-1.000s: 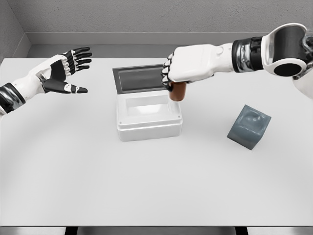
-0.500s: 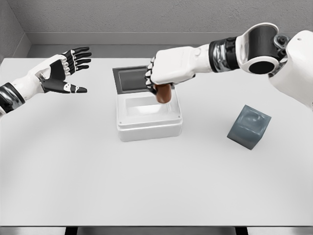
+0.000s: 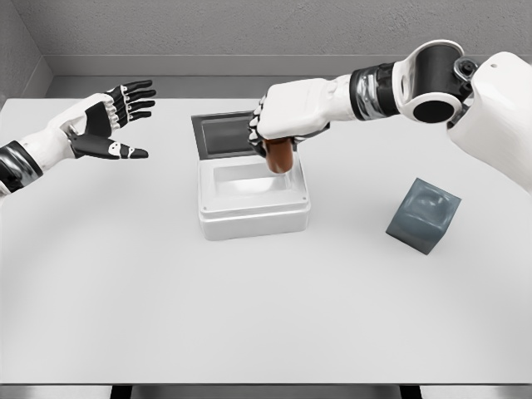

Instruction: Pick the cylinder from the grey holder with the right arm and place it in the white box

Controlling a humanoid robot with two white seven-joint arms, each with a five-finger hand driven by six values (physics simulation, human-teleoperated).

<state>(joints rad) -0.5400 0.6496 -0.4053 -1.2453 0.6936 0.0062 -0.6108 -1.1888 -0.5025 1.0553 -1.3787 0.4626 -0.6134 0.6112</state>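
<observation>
Brown in colour, the cylinder is held over the far right part of the white box, its lower end over the box's open cavity. Its long axis runs close to vertical, upper end buried in the grip and lower end pointing down into the box; whether that end touches the box floor cannot be determined.

Right hand: fingers curled around the upper part of the cylinder, back of the hand facing up and toward the camera. The forearm extends from the right, roughly level above the table, with the elbow joint raised near the upper right.

Left hand: fingers spread, holding nothing, palm turned inward, poised above the table's far left area, well apart from the box.

Hinged lid: folded open behind the box, partly covered by the right hand.

Grey holder: tilted on the table, to the right of the box and apart from it.

Only the lower part of the cylinder shows; the fingertips under the hand are hard to make out. Both arms are cut off at the frame edges.
</observation>
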